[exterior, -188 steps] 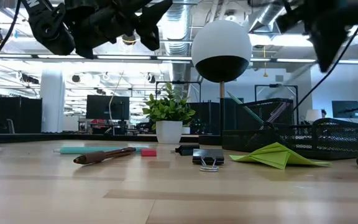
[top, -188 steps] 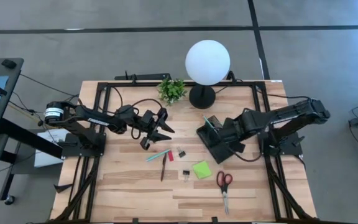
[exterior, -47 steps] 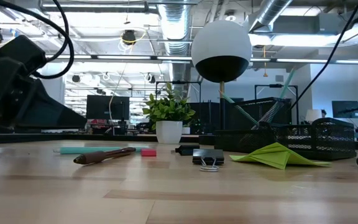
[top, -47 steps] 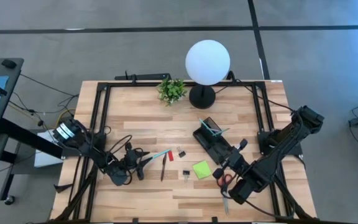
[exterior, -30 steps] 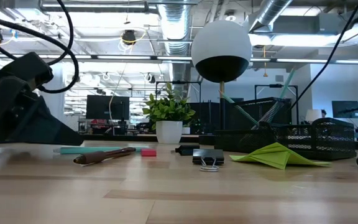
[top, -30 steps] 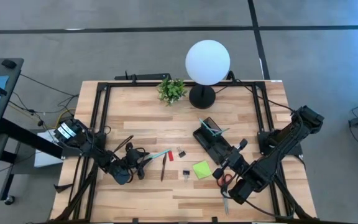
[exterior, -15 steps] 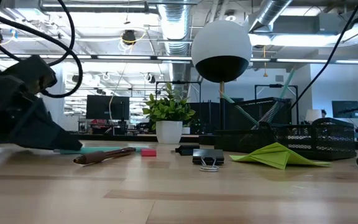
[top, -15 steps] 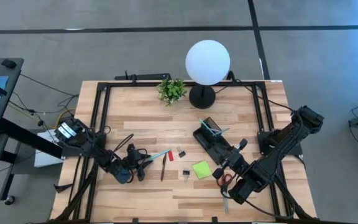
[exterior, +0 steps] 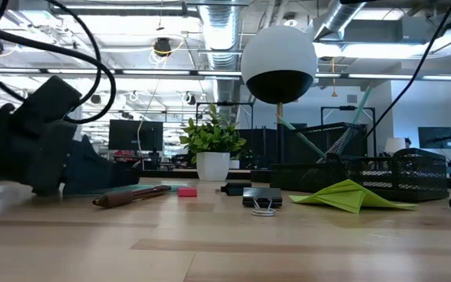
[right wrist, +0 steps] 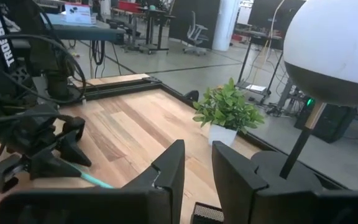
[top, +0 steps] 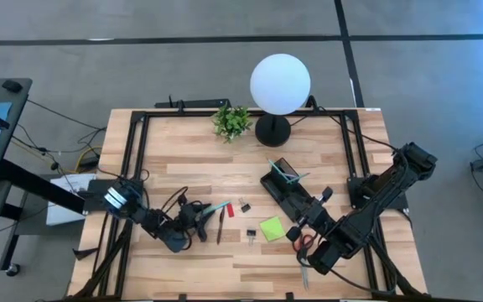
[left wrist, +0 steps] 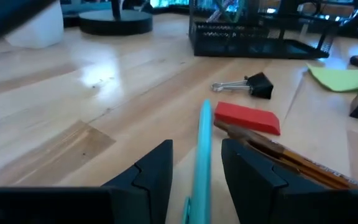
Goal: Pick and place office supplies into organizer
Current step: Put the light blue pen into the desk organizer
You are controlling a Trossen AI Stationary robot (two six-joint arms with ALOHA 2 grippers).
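lying low on your table (top: 183, 180), left gripper (left wrist: 194, 168) has parted fingers (left wrist: 151, 177) straddling the teal pen (left wrist: 201, 149), not clamped; red piece (left wrist: 247, 118) and dark pen (left wrist: 278, 152) crowd just beyond, clips, green pad and organizer farther off. right gripper (right wrist: 194, 171): slightly parted, above the organizer.

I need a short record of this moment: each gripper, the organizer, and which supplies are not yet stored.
left gripper: open, low on the table, one finger on each side of the teal pen
right gripper: open, holding nothing, above the organizer
organizer: right of centre
loose on the table: dark pen, red piece, clips, green pad, scissors
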